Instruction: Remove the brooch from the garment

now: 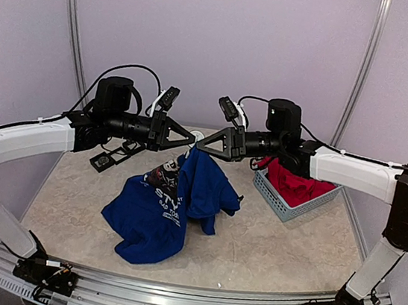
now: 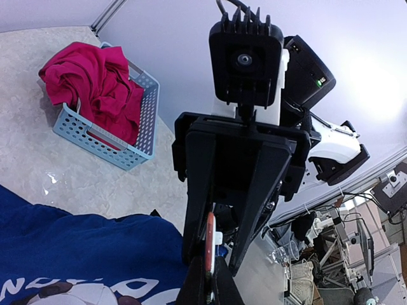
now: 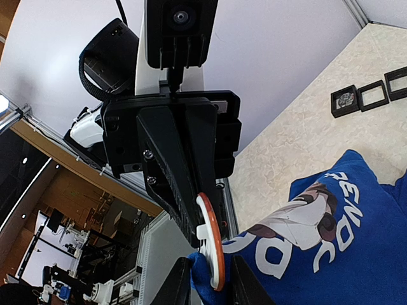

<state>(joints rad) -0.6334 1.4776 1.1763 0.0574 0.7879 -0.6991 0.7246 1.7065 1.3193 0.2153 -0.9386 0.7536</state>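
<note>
**Both grippers meet at the brooch above the table's middle**

The royal-blue short-sleeved T-shirt with white lettering and a dark printed figure [image 1: 158,214] is drawn up by one fold. The rest of it hangs down and heaps on the beige marbled table [image 1: 273,252], about midway between the side edges and nearer the front edge.

The round white brooch with an orange rim [image 3: 213,248] sits on that raised fold, in the air where the two arms come tip to tip.

The left gripper [image 1: 189,143] has its fingers closed on the brooch itself. The right gripper [image 1: 199,146] is narrow, one finger on either side of the disc, against its rim and the bunched cloth.

A light-blue plastic lattice basket [image 1: 281,205] near the right rear corner holds a crumpled red garment [image 1: 299,186]. Small black square frames [image 1: 109,157] lie near the left rear corner.
</note>
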